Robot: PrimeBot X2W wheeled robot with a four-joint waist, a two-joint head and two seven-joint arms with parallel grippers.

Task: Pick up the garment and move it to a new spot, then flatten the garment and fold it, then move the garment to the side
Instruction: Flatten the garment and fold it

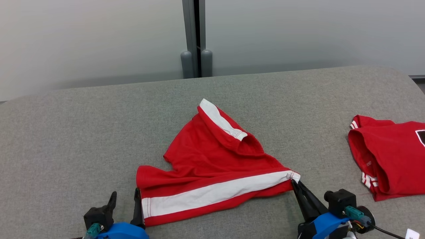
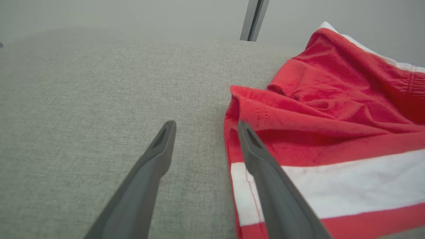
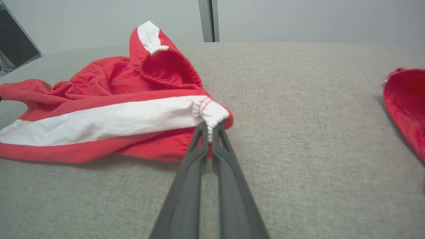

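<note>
listing item one: red shorts [image 1: 212,166] with a white side stripe, lying rumpled near the middle of the grey padded table [image 1: 66,132]. waistband end to the right, leg hem to the left, one part humped up toward the far side.

item two: right gripper [image 1: 295,181], fingers pinched together on the white elastic corner of the waistband, at the near right of the red shorts.

item three: left gripper [image 1: 125,193], fingers spread apart, holding nothing. one finger sits over the left hem, contact not discernible; the other is over bare table just left of it.

item four: second red garment [image 1: 388,156], well apart at the right.

hazards, as judged:
- the right hold takes only a small bite of gathered elastic, so a brisk pull may slip it free.
- the left fingers straddle the hem edge rather than a fold. closing here may catch one layer alone or miss the cloth, leaving the red shorts to swing from one corner when lifted.
- the humped far part may tuck under during flattening.
- a drag rightward risks reaching the second red garment.
</note>
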